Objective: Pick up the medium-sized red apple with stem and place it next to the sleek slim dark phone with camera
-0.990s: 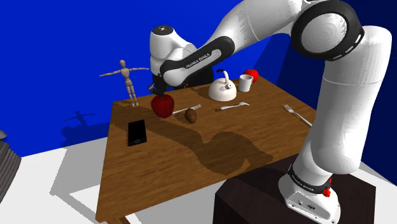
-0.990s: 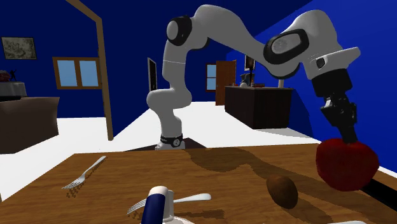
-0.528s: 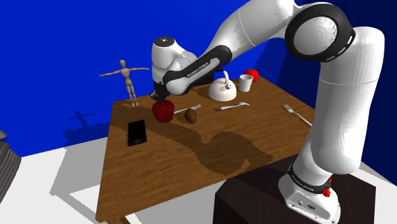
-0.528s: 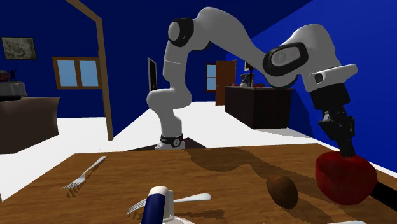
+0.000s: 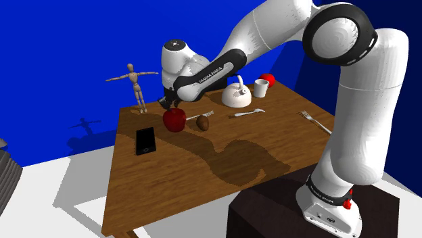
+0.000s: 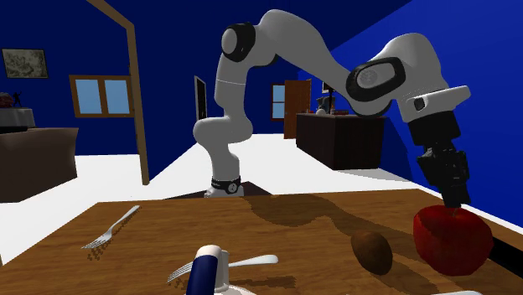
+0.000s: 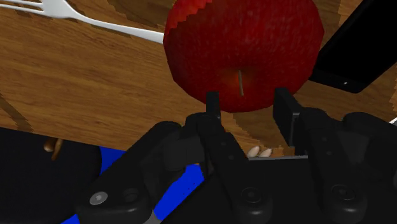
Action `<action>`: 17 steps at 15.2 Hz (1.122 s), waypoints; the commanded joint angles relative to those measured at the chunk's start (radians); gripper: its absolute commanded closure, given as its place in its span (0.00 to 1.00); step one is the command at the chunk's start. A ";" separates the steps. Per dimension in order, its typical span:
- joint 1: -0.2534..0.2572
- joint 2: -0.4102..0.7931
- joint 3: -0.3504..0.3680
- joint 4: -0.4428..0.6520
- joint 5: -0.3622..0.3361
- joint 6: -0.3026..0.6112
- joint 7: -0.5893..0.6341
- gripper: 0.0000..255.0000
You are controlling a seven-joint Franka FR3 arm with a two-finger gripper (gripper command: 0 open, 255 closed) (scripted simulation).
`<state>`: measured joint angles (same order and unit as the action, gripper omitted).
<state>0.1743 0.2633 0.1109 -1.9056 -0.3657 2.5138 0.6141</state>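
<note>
Straight under my black claw [image 5: 170,103] sits the round red apple [image 5: 174,119] on the brown wooden table [image 5: 203,169]. To its left in the shoulder view, a strip of bare wood lies open before the flat black phone [image 5: 145,140]. On its right the brown egg-shaped lump [image 5: 203,123] and a silver fork [image 7: 95,22] crowd close. The pale wooden jointed manikin [image 5: 135,84] stands upper left, the white round kettle [image 5: 235,97] upper middle. The table's lower half gives me wide passage
</note>
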 commanded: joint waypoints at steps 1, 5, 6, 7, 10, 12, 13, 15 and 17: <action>0.000 0.000 0.000 0.000 0.000 0.000 0.000 0.00; 0.000 0.000 0.000 0.000 0.000 0.000 0.000 0.00; 0.000 -0.028 0.005 -0.007 0.010 -0.021 -0.006 0.00; 0.000 -0.054 0.010 -0.012 0.019 -0.042 -0.012 0.00; 0.002 -0.101 0.018 -0.018 0.037 -0.081 -0.023 0.00; 0.002 -0.101 0.017 -0.018 0.037 -0.081 -0.023 0.00; 0.002 -0.101 0.017 -0.018 0.037 -0.081 -0.023 0.00; 0.002 -0.101 0.017 -0.018 0.037 -0.081 -0.023 0.00; 0.002 -0.101 0.017 -0.018 0.037 -0.081 -0.023 0.00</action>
